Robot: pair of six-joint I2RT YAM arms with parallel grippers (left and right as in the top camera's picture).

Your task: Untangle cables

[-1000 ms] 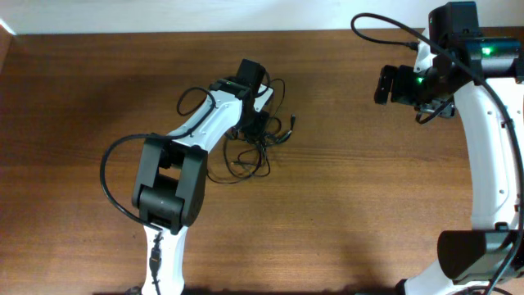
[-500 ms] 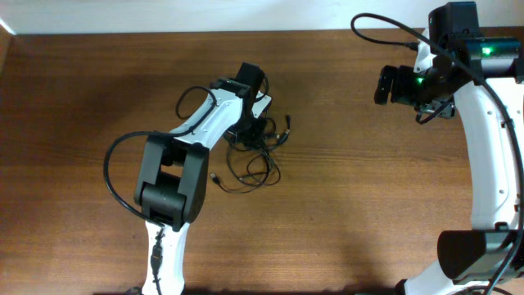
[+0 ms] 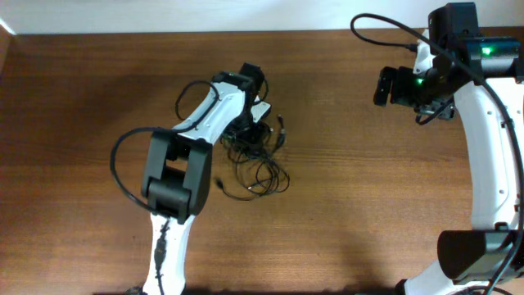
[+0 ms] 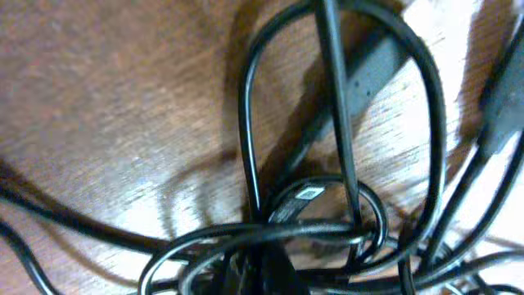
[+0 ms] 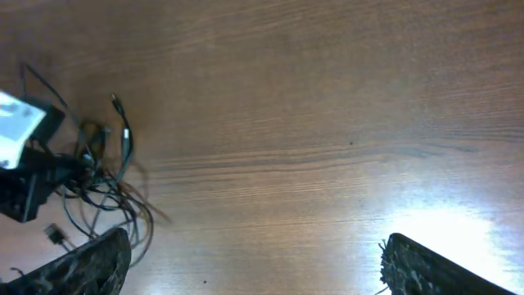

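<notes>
The cables (image 3: 260, 160) are a tangle of thin black cords on the brown table, left of centre. Their loose loops trail toward the front, and a silver-tipped plug (image 3: 279, 124) sticks out at the right. My left gripper (image 3: 252, 124) sits on the top of the tangle. In the left wrist view the cables (image 4: 327, 221) fill the frame, with loops crossing right over the dark jaw tips (image 4: 270, 274), which look shut on them. My right gripper (image 3: 391, 85) is open and empty, far to the right. Its wrist view (image 5: 254, 266) shows the cables (image 5: 102, 176) at far left.
The table's far edge meets a pale wall (image 3: 164, 15) at the back. The thick black robot cable (image 3: 123, 176) loops beside the left arm. Bare wood (image 3: 352, 188) lies between the tangle and the right arm.
The lower loops of the tangle have slid right and toward the front and spread out. The left arm has shifted slightly with the tangle. The right arm has not moved.
</notes>
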